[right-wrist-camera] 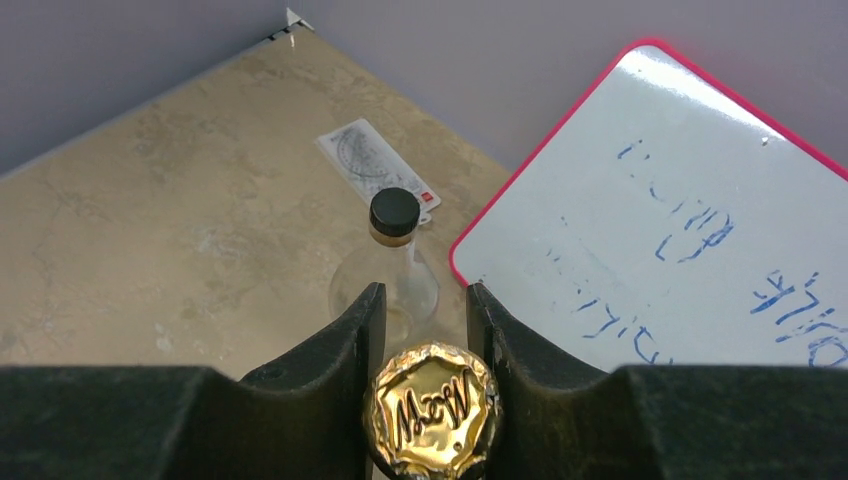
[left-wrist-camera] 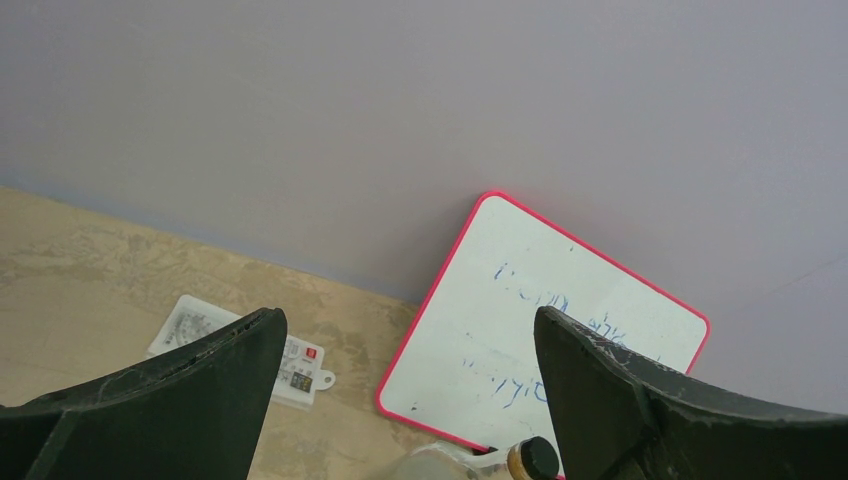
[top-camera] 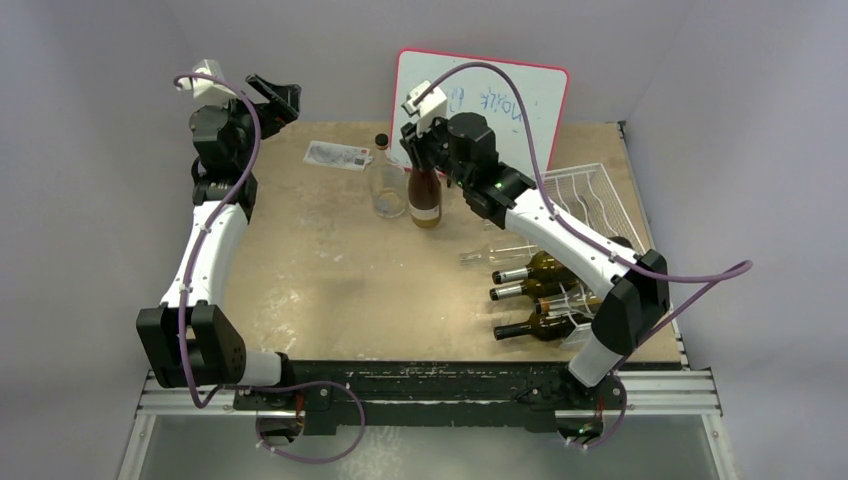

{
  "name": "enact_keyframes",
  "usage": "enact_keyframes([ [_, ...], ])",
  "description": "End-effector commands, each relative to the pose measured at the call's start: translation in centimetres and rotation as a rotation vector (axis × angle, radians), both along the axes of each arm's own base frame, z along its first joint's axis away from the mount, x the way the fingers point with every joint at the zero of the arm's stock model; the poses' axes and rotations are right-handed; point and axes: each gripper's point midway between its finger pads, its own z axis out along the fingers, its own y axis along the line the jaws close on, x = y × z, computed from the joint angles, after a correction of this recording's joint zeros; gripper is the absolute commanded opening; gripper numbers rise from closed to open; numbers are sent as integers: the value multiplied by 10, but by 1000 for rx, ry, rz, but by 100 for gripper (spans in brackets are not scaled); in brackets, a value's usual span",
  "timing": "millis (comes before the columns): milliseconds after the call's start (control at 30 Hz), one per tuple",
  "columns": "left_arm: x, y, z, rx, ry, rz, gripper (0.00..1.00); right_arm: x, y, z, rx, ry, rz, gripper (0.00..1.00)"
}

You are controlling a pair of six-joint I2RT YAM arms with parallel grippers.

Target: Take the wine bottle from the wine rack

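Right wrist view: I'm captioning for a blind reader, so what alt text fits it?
The right tool is shut on the gold foil top of a wine bottle, seen from above. Behind it stand a clear bottle with a black cap and a red-framed whiteboard with blue writing, on a wooden table.

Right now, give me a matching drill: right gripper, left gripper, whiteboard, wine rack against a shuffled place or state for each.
Things:
1. right gripper
2. left gripper
3. whiteboard
4. wine rack

Places or states:
A. propped at the far edge of the table
B. open, holding nothing
C. on the right side, dark bottles lying on it
D. shut on the gold-capped neck of the upright wine bottle

Pairs: 1-D, 2-B, 3-A, 4-C
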Motion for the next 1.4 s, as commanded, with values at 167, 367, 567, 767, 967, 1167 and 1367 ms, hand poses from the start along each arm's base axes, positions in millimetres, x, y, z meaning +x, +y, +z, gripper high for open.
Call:
enact_keyframes([
  [167,0,3,16,-1,-49,-1,93,0,-29,165,354,-416,-73,0],
  [367,0,2,16,-1,-48,-2,93,19,-31,156,365,-415,-86,0],
  [567,1,5,14,0,-44,3,93,36,-29,147,384,-406,-85,0],
  [767,5,10,11,-18,-42,1,93,48,-21,137,388,-393,-73,0],
  [967,5,12,12,-32,-49,-2,93,48,-22,134,411,-420,-56,0],
  [1167,5,15,12,-35,-50,0,93,49,-21,150,440,-469,-37,0],
  [1367,5,16,12,-36,-50,2,93,54,-21,151,447,-482,-36,0],
])
